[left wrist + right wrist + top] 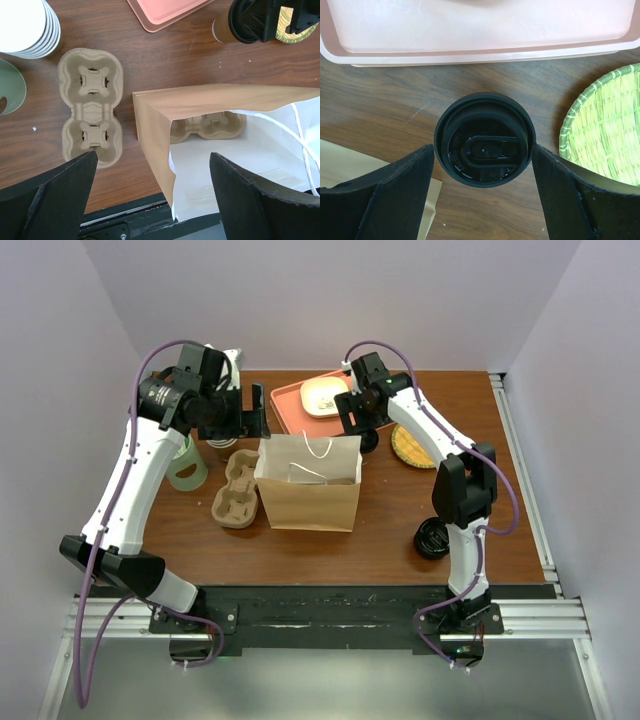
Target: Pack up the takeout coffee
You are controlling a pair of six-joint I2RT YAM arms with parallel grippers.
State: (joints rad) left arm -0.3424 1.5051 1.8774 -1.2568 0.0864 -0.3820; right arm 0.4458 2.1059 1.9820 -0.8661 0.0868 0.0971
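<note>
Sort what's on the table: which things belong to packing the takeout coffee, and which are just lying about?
Job in hand: takeout coffee; brown paper bag; cup carrier inside the bag.

Lying about: second cup carrier; pink tray; woven plate; stack of paper cups; squat black round piece; green container.

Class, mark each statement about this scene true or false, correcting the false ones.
The small cup with the round black plastic lid is inside the brown paper bag. False: it stands on the wooden table by the pink plastic tray, between the jaws of the right gripper.
A moulded cardboard cup carrier lies inside that bag. True.
The left gripper is shut. False: its jaws are wide open.
A second cardboard carrier lies on the table beside the bag. True.
</note>
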